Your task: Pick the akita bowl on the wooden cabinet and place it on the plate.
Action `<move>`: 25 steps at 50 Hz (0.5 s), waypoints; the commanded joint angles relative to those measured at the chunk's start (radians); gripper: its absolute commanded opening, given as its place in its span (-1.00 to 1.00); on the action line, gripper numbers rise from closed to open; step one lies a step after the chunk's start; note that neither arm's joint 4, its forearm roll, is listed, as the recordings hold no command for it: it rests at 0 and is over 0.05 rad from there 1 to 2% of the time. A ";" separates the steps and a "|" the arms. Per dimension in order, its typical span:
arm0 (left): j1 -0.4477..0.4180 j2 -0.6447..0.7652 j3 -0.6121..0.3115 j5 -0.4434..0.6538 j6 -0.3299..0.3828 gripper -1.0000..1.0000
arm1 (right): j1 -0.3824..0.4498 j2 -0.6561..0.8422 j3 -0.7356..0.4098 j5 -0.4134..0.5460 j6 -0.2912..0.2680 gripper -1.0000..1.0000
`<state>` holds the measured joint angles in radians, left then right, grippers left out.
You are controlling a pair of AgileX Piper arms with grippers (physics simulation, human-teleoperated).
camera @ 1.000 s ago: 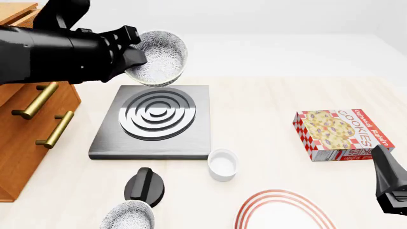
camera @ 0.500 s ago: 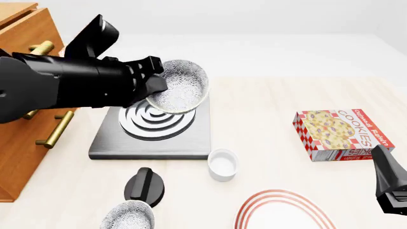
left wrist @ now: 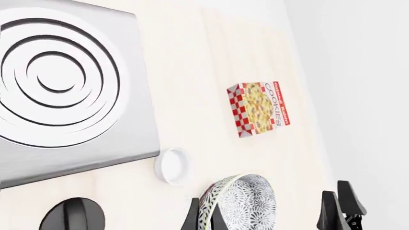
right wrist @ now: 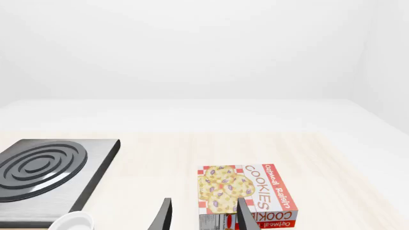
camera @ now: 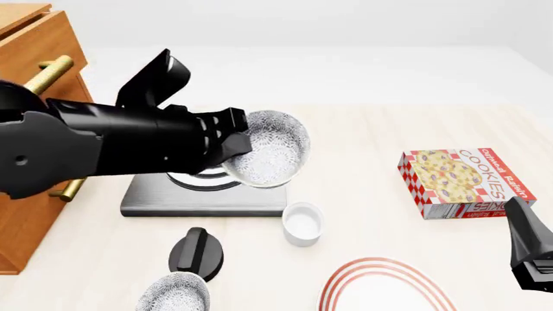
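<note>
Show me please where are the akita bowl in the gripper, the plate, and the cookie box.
akita bowl (camera: 269,150): front view, on its speckled inside.
plate (camera: 386,286): front view, on its red-ringed rim.
cookie box (camera: 462,181): front view, on its top face.

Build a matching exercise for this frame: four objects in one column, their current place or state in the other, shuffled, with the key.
Objects:
1. akita bowl
2. plate
3. cookie box
4. white ramekin

Places or states:
A. lying flat at the table's right side
B. held in the left gripper, tilted, off the table
C. at the near edge, partly cropped
D. just in front of the stove plate

Pairs: 1-B, 2-C, 3-A, 4-D
</note>
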<state>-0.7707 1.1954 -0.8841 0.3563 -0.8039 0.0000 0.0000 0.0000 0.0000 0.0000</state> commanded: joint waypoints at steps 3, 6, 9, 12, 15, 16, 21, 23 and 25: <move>-0.053 -0.001 0.015 -0.008 -0.012 -1.00 | 0.000 0.000 0.000 0.000 0.000 1.00; -0.066 0.001 0.022 -0.011 -0.018 -1.00 | 0.000 0.000 0.000 0.000 0.000 1.00; -0.080 0.005 0.032 -0.017 -0.022 -1.00 | 0.000 0.000 0.000 0.000 0.000 1.00; -0.099 0.006 0.039 -0.020 -0.030 -1.00 | 0.000 0.000 0.000 0.000 0.000 1.00; -0.124 0.006 0.044 -0.024 -0.043 -1.00 | 0.000 0.000 0.000 0.000 0.000 1.00; -0.131 0.006 0.048 -0.025 -0.046 -1.00 | 0.000 0.000 0.000 0.000 0.000 1.00; -0.155 0.010 0.062 -0.036 -0.054 -1.00 | 0.000 0.000 0.000 0.000 0.000 1.00; -0.164 0.010 0.066 -0.037 -0.055 -1.00 | 0.000 0.000 0.000 0.000 0.000 1.00; -0.172 0.010 0.069 -0.038 -0.056 -1.00 | 0.000 0.000 0.000 0.000 0.000 1.00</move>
<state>-0.8959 1.2050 -0.8312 0.3323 -0.8517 0.0000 0.0000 0.0000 0.0000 0.0000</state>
